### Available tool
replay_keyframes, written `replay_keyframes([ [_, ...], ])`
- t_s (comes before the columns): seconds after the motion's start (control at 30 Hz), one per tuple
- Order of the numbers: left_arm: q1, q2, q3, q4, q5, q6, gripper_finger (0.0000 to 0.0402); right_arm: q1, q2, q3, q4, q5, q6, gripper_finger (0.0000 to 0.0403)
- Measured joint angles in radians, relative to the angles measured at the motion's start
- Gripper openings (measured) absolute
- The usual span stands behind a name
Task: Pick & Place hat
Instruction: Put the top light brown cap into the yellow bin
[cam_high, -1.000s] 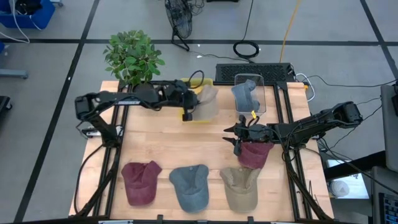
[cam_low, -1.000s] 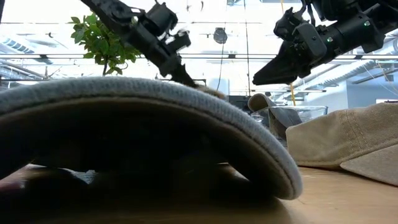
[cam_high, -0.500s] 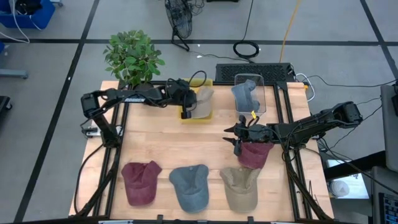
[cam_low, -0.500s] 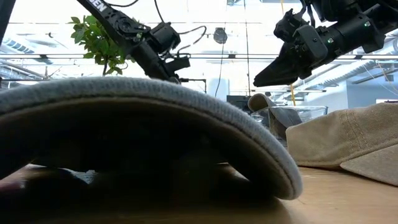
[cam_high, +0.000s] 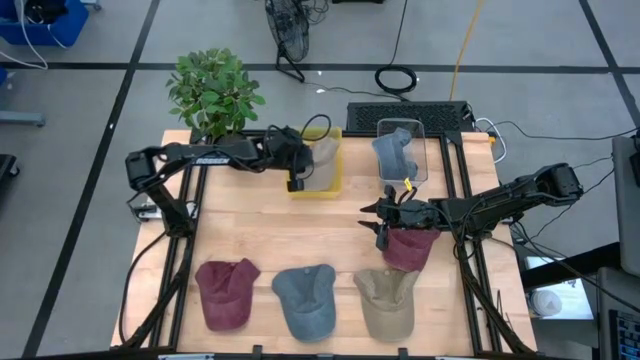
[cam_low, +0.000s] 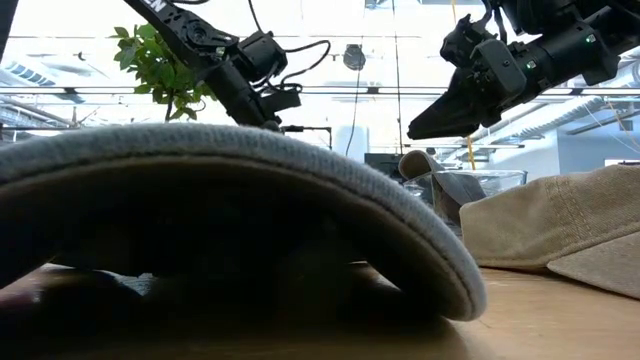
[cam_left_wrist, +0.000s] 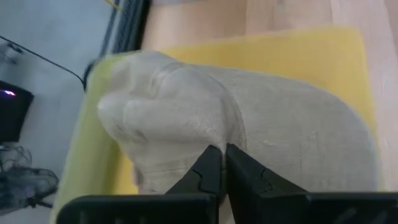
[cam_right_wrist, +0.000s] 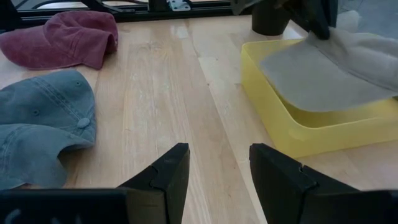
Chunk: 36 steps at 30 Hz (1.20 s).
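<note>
A beige hat (cam_high: 324, 158) lies in the yellow bin (cam_high: 336, 186) at the far middle of the table, and my left gripper (cam_high: 298, 182) is shut on it, coming from the bin's left side. My right gripper (cam_high: 373, 220) hangs open over bare wood at the right, beside a maroon hat (cam_high: 408, 250) that lies under its arm. In the right wrist view the open fingers (cam_right_wrist: 217, 158) frame the table, with the beige hat (cam_right_wrist: 329, 71) draped over the bin's rim. In the low view the left fingertips are hidden behind the near hat. My left gripper pinches a bunch of the beige hat's cloth (cam_left_wrist: 214, 138) between its two shut fingertips. The fingers slant down from the table's left side. The hat rests in the yellow bin (cam_left_wrist: 298, 46), its flat part spread across the bin's opening.
Three hats lie along the near edge: maroon (cam_high: 227, 292), blue-grey (cam_high: 306, 298), khaki (cam_high: 387, 302). A clear bin (cam_high: 420, 165) holding a grey-blue hat stands right of the yellow one. A potted plant (cam_high: 214, 92) is at the far left.
My left gripper has sunk and tipped further down toward the yellow bin while staying shut on the beige hat. The hat has come down with it and shifted a little toward the table's left, settling into the bin.
</note>
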Motion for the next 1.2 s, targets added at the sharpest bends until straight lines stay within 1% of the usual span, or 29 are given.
replay_keyframes([
  [0.1,0.0,0.009,0.0,-0.002,0.0,-0.004,0.0007,0.0,0.0,0.0,0.001,0.0,0.0,0.0153],
  [0.27,-0.001,0.015,0.0,0.014,0.007,-0.01,0.0029,0.0,0.0,0.0,0.001,0.0,-0.002,0.0153],
  [0.33,-0.001,0.015,0.0,0.035,0.008,-0.011,0.0031,0.0,0.0,0.0,0.001,0.0,-0.003,0.0153],
  [0.4,-0.001,0.015,0.0,0.052,0.014,-0.015,0.0026,0.0,0.0,0.0,0.001,0.0,-0.003,0.0153],
  [0.5,-0.001,0.015,0.0,0.069,0.06,-0.023,0.001,0.0,0.0,0.0,0.001,0.0,-0.003,0.0153],
  [0.57,-0.001,0.015,0.0,0.074,0.071,-0.03,0.0008,0.0,0.0,0.0,0.001,0.0,-0.003,0.0153],
  [0.7,-0.001,0.015,0.0,0.054,0.055,-0.036,0.0026,0.0,0.0,0.0,0.001,0.0,-0.003,0.0153],
  [0.8,-0.001,0.015,0.0,0.033,0.036,-0.036,0.0031,0.0,0.0,0.0,0.001,0.0,-0.003,0.0153],
  [0.97,-0.001,0.015,0.0,-0.003,0.007,-0.036,0.0009,0.0,0.0,0.0,0.0,0.0,-0.003,0.0153],
  [1.03,0.0,0.015,0.0,-0.004,0.007,-0.038,0.0008,0.0,0.0,0.0,0.0,0.0,-0.003,0.0153],
  [1.2,0.0,0.015,0.0,0.005,0.007,-0.072,0.0041,0.0,0.0,0.0,0.0,0.0,-0.003,0.0153],
])
